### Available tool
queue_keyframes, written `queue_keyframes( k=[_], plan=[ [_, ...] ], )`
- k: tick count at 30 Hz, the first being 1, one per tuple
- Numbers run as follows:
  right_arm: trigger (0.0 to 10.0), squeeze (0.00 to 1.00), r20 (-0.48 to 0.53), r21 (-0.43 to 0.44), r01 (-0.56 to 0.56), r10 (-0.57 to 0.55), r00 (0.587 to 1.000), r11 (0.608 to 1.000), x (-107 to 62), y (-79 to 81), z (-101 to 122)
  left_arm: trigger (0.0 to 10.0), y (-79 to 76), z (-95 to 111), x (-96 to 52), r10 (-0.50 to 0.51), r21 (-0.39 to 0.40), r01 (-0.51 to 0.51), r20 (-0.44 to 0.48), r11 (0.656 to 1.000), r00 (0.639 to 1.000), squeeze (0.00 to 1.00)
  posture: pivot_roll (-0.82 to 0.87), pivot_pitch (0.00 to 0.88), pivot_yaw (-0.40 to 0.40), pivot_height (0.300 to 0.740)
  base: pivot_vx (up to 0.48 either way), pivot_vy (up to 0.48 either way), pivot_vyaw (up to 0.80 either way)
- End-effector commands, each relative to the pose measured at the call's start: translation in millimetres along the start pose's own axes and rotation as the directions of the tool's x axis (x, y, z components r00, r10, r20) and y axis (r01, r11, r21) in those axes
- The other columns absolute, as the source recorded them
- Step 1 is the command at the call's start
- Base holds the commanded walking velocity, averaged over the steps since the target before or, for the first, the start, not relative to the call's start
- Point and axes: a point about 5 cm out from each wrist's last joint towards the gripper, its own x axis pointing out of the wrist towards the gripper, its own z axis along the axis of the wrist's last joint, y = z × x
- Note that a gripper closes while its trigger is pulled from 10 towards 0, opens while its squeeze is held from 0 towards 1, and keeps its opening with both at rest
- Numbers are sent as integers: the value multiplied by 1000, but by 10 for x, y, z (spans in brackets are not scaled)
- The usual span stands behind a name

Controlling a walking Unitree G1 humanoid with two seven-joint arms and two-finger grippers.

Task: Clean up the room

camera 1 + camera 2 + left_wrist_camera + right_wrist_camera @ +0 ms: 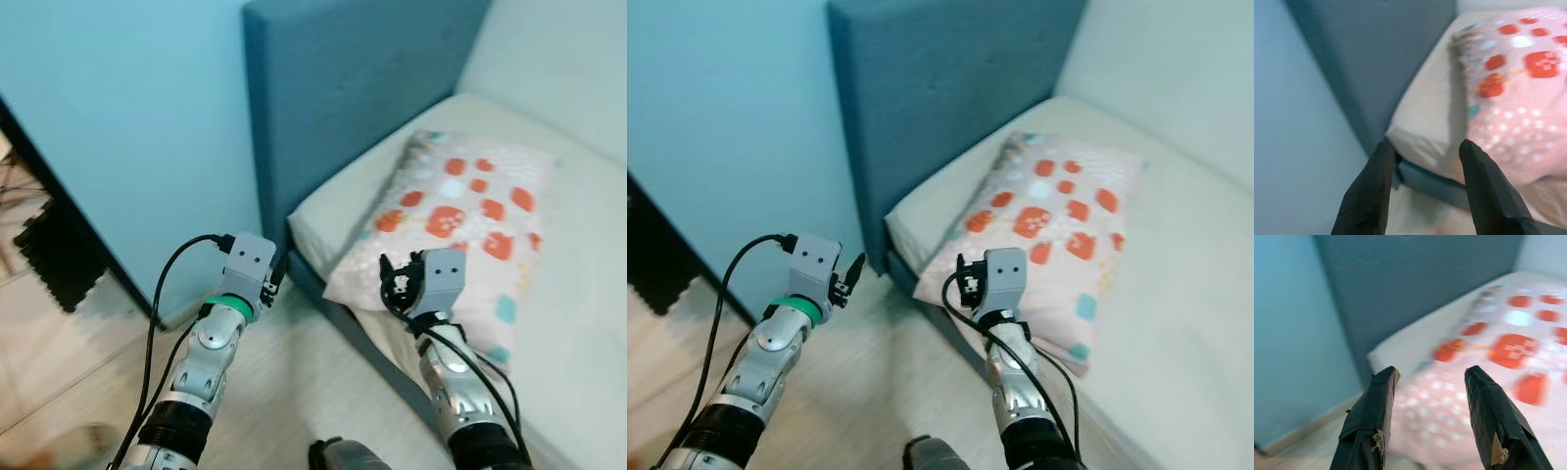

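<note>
bed [588, 284] | pillow [460, 211] lying on mattress, apparently overhanging edge

I am viewing two silver, segmented metal arms. The left arm [201, 367] is carrying a green ring below its wrist and a black ribbed collar lower down; a black cable is looping from its grey, box-shaped wrist housing [248, 262], which is showing two small dark holes. The right arm [453, 382] is bearing a matching grey housing with black cables running along it. The left gripper [1425, 152] is showing two smooth, tapered black fingers. The right gripper [1431, 377] is showing black fingers [1371, 416] with worn, chipped edges exposing pale material.
</note>
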Motion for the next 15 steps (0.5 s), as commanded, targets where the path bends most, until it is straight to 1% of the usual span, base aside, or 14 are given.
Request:
queue_keyframes(
  k=[1,15],
  plan=[
    [10000,0,-30,14,-2,3,1000,1000,-37,21,-71,10000,3,-46,-26,-1,0,1,-15,1000,1000,0,-58,14,38,740,0,0,-731],
    [10000,0,-29,15,-4,4,1000,1000,-41,30,-71,10000,7,-59,-28,2,4,-2,-22,1000,1000,0,-55,13,40,740,0,0,-736]
  ],
)
